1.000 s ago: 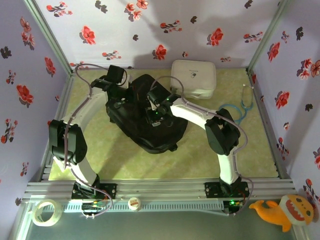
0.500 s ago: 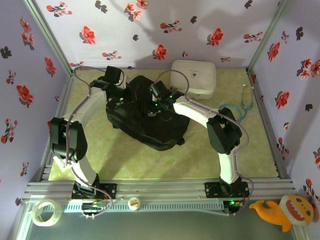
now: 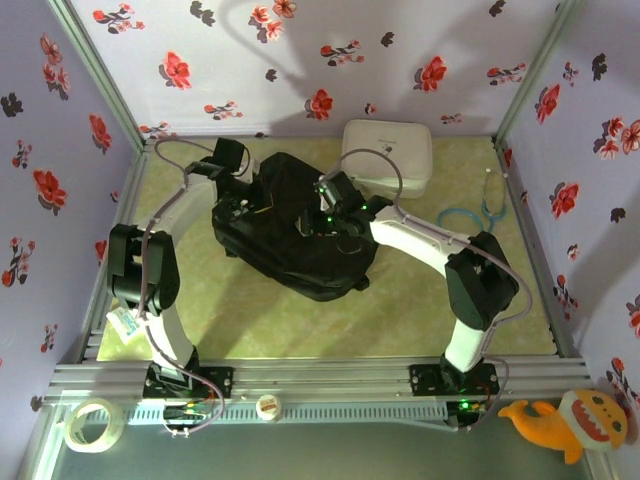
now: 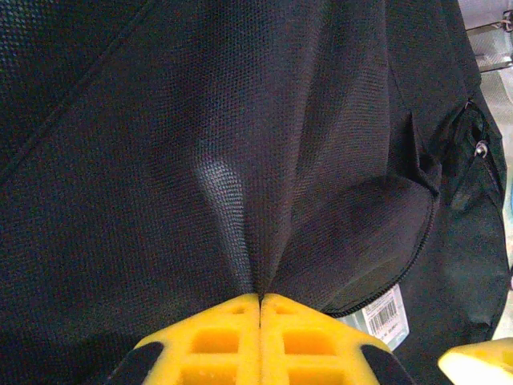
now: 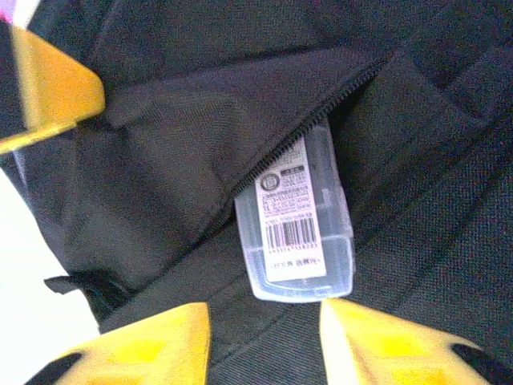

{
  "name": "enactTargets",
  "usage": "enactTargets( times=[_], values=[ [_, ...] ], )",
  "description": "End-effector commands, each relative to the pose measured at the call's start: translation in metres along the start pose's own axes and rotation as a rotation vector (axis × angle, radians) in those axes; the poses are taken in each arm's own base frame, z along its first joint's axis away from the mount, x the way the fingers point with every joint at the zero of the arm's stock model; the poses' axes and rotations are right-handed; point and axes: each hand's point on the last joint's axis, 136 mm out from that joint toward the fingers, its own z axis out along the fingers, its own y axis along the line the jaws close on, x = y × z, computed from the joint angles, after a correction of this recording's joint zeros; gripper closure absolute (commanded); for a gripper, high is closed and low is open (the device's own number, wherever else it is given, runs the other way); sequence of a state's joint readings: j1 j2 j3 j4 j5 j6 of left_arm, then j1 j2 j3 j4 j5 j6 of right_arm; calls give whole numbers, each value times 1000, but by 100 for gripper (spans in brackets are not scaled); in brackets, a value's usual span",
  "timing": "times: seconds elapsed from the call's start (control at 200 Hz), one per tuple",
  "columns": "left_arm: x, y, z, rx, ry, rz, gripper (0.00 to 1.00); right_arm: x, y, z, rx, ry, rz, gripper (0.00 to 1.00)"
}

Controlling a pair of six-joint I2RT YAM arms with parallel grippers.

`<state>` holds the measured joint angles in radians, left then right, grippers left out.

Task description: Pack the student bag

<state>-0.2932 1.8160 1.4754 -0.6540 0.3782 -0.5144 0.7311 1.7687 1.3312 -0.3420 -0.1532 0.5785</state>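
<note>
— In the middle of the surface [image 3: 250,320], what is the biggest thing?

— The student bag [image 3: 300,255]: black soft fabric, lying flat and a little askew. Both arms reach over it from the near edge.

— And behind it?

— A white zip case [image 3: 388,157] with rounded corners, at the far edge, just beside the bag's far right corner. Further right, well apart from the bag, lies a loop of teal tubing [image 3: 466,216].

— How does the left end effector [image 4: 260,300] stand?

— It is at the bag's far left part. Its yellow fingers are pressed together with a fold of the bag's fabric pinched between them, and the cloth gathers into a ridge running to the tips.

— And the right end effector [image 5: 264,321]?

— It is over the bag's middle, with a clear gap between its yellow fingers. Just beyond the tips lies a clear plastic box [image 5: 330,210]. Whether the tips touch it, I cannot tell.

— Where exactly is the box?

— Halfway out of an unzipped pocket. Its far end is under the pocket's flap and its near end rests on the fabric.

— Anything smaller?

— A white barcode label [image 5: 290,216] on the box's upper face.
</note>
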Motion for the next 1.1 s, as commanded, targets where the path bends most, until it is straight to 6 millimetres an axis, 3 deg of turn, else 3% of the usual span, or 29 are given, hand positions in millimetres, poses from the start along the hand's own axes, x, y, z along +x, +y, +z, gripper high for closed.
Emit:
enactTargets(
  times=[0.0,0.3,0.555,0.735,0.84,0.9,0.975,1.095],
  values=[
    [-3,3,2,8,-2,-7,100,22,-17,14,63,79,9,70],
    [-1,1,-3,10,-4,0,100,20,-22,40,99,112,-41,80],
    [1,1,-5,11,-4,0,100,-42,21,53,-11,-34,-117,82],
    [1,0,-8,13,-9,-3,100,-48,25,65,-28,-50,-113,82],
    [-7,-6,-21,32,-52,-5,80,-42,23,47,-32,-70,-119,79],
    [-12,-8,-33,45,-90,-12,70,-38,22,26,-36,-94,-141,75],
    [-19,-5,-51,62,-151,-37,63,-29,20,6,-38,-93,-185,66],
    [-22,12,-76,71,-233,-108,57,0,26,-4,-39,6,-313,56]
  ],
)
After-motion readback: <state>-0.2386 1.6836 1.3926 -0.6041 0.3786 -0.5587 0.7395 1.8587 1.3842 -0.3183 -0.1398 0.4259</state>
